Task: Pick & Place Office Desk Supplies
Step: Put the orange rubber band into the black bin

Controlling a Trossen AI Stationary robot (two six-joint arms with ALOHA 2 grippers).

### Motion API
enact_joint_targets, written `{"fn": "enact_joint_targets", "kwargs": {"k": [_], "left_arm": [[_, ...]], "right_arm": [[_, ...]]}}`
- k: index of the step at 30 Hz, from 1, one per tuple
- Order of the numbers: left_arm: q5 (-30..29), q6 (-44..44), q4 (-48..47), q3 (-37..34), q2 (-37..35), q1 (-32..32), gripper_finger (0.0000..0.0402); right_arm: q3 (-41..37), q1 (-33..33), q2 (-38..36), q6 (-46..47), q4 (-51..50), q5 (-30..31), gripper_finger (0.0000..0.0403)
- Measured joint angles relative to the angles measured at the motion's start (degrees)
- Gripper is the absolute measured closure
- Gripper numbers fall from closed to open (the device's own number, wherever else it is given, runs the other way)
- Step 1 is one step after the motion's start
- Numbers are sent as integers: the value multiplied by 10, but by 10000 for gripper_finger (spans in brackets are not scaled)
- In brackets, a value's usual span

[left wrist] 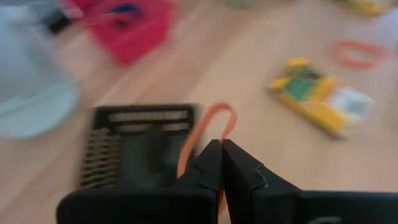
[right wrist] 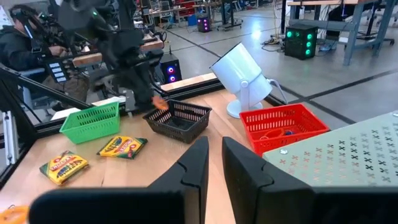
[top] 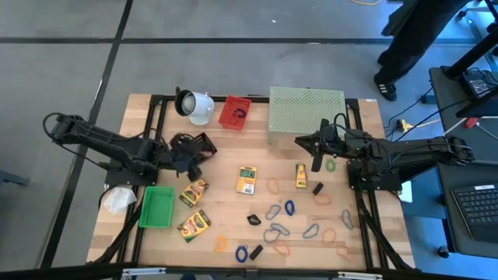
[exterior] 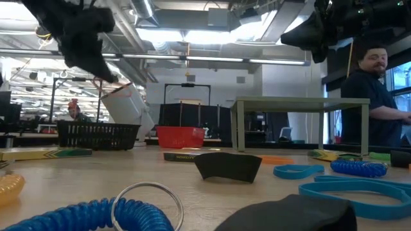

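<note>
My left gripper (top: 192,158) is shut on an orange rubber band (left wrist: 210,127) above a black mesh basket (top: 192,143) at the table's left middle. The band also shows under that gripper in the right wrist view (right wrist: 160,104). My right gripper (top: 317,163) hangs in front of the pale green mesh stand (top: 306,109), its fingers (right wrist: 245,171) a narrow gap apart and empty. Crayon boxes (top: 247,180) (top: 194,191) (top: 194,224) lie flat on the table. Coloured bands and oval clips (top: 289,220) are scattered toward the near right. My left gripper pinches the orange rubber band (left wrist: 198,144) between its two fingertips. The fingers slant down from the table's left. The band's free loop (left wrist: 224,115) sticks out past the fingertips over the black basket's rim (left wrist: 143,115), clear of the table.
A green basket (top: 156,207) stands at the near left and a red basket (top: 235,113) holding bands at the far middle. A white cup-shaped object (top: 194,105) lies beside the red basket. A white crumpled thing (top: 118,199) lies at the left edge. A person (exterior: 372,96) stands beyond the table.
</note>
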Motion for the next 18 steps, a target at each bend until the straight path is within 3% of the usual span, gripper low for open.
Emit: {"fn": "enact_joint_targets", "kwargs": {"k": [7,18], "left_arm": [[16,-45,-103,0,23,55,399],[32,-41,-108,0,97,79,396]], "right_arm": [[0,0,0,-15,0,2,353],[0,0,0,-13,0,1,353]]}}
